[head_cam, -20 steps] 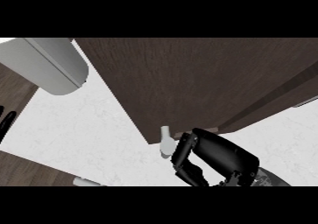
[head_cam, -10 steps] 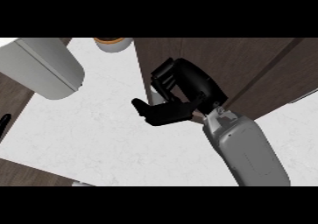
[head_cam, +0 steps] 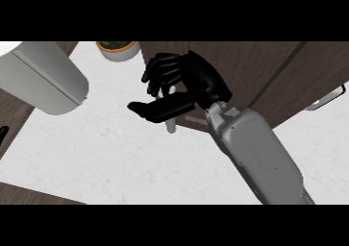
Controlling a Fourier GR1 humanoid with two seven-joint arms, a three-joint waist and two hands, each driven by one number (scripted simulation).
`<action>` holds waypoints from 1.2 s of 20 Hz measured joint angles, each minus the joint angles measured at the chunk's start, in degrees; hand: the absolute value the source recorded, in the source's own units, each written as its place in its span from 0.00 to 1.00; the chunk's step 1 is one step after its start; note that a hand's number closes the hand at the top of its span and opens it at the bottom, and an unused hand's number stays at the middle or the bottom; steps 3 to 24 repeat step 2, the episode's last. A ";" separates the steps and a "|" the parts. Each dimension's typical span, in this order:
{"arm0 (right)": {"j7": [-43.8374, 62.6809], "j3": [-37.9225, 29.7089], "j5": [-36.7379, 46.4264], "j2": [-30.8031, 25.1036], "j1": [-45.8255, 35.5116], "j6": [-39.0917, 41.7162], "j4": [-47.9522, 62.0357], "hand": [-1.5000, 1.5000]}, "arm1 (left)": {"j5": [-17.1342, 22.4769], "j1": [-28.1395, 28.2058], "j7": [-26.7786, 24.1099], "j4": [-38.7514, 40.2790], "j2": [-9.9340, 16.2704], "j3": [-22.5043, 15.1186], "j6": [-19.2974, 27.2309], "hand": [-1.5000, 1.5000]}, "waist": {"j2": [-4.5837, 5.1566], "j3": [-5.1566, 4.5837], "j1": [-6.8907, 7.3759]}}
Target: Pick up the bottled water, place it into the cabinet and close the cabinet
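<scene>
A white counter top (head_cam: 99,158) fills the middle of the view. At the upper left lies a large pale grey rounded appliance (head_cam: 38,77). Near the top edge stands a small white pot (head_cam: 118,50) holding a green plant, close beside that appliance's upper right end.

Right robot hand (head_cam: 178,89) at cabinet door (head_cam: 269,72)
</scene>
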 measured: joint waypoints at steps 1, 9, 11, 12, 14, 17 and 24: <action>-0.25 0.17 -0.61 0.00 -0.33 -0.85 0.53 0.00 | -0.13 0.12 -0.10 0.06 -0.15 -0.03 0.00 0.00 | -0.08 0.01 -0.11; -0.59 0.38 -1.28 0.00 -0.67 -1.69 1.03 0.00 | -0.08 0.17 -0.12 0.27 -0.13 0.12 -0.14 0.00 | -0.14 0.03 -0.26; -0.59 0.38 -1.28 0.00 -0.67 -1.69 1.03 0.00 | -0.08 0.17 -0.12 0.27 -0.13 0.12 -0.14 0.00 | -0.14 0.03 -0.26; -0.59 0.38 -1.28 0.00 -0.67 -1.69 1.03 0.00 | -0.08 0.17 -0.12 0.27 -0.13 0.12 -0.14 0.00 | -0.14 0.03 -0.26; -0.59 0.38 -1.28 0.00 -0.67 -1.69 1.03 0.00 | -0.08 0.17 -0.12 0.27 -0.13 0.12 -0.14 0.00 | -0.14 0.03 -0.26; -0.59 0.38 -1.28 0.00 -0.67 -1.69 1.03 0.00 | -0.08 0.17 -0.12 0.27 -0.13 0.12 -0.14 0.00 | -0.14 0.03 -0.26; -0.59 0.38 -1.28 0.00 -0.67 -1.69 1.03 0.00 | -0.08 0.17 -0.12 0.27 -0.13 0.12 -0.14 0.00 | -0.14 0.03 -0.26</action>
